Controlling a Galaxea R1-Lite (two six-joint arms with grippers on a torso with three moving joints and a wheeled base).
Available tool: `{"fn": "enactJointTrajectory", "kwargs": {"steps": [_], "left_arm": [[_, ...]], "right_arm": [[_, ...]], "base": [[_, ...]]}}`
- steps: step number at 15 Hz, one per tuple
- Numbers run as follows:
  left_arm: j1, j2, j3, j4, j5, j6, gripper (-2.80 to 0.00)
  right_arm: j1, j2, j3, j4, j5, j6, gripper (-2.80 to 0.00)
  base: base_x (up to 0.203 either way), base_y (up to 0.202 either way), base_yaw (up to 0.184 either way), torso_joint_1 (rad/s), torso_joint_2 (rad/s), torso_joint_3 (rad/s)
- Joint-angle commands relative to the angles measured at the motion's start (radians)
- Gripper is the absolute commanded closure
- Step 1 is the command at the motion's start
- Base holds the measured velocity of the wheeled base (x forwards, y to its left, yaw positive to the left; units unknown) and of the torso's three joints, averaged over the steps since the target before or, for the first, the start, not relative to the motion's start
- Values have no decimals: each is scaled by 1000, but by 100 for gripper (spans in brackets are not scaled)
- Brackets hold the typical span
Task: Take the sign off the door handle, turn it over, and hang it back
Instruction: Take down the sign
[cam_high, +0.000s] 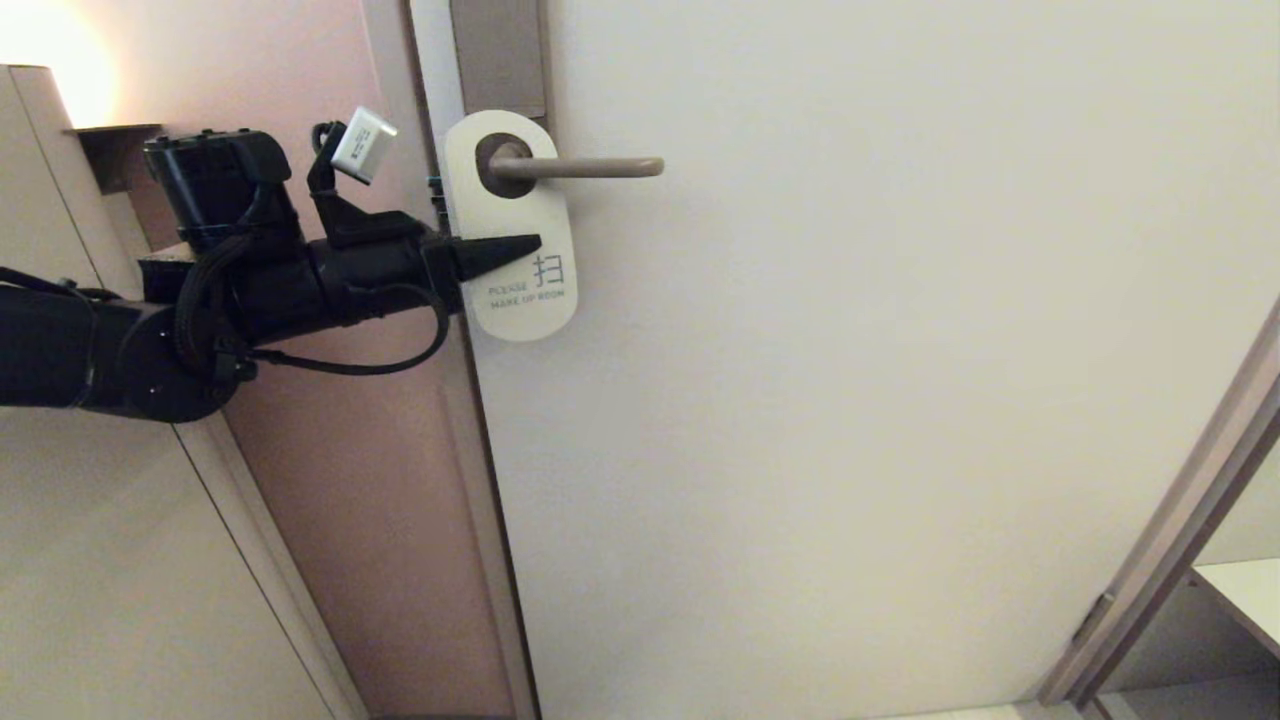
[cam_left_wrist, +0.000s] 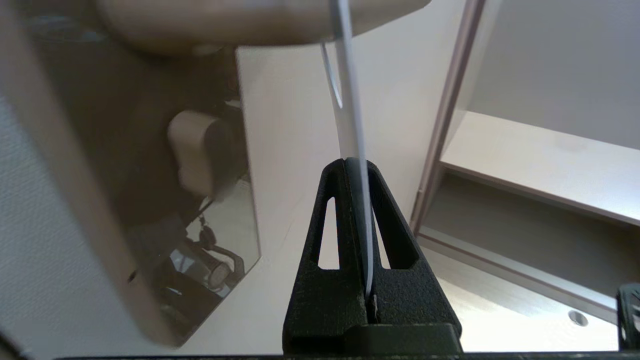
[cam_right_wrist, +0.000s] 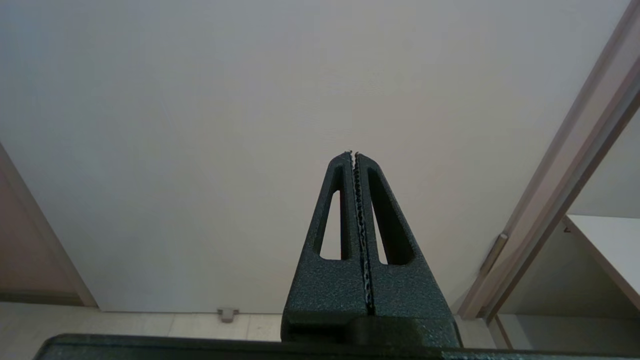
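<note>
One sign, white face outward, hangs on the door handle; left tool clamps its edge; right tool closed, empty.

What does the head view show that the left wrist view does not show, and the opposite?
Only the head view shows the sign's white face reading "PLEASE MAKE UP ROOM", hanging by its hole on the door handle, and the left arm reaching in from the left. Only the left wrist view shows the sign edge-on, clamped between the two fingers, and a shelf beyond. Both show the left gripper shut on the sign, and the door.
</note>
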Motion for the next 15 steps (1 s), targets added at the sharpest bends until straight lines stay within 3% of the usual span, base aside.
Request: {"fn": "enactJointTrajectory", "kwargs": {"steps": [1, 8, 15], "left_arm": [[-25, -8, 1, -3, 16, -1, 0], [-129, -26, 10, -3, 183, 4, 0], [-160, -12, 10, -1, 244, 39, 0]], "right_arm": [[0, 0, 0, 0, 0, -1, 0], [0, 0, 0, 0, 0, -1, 0], [0, 0, 0, 0, 0, -1, 0]], "base": [[0, 0, 0, 0, 0, 0], [0, 0, 0, 0, 0, 0], [0, 0, 0, 0, 0, 0]]}}
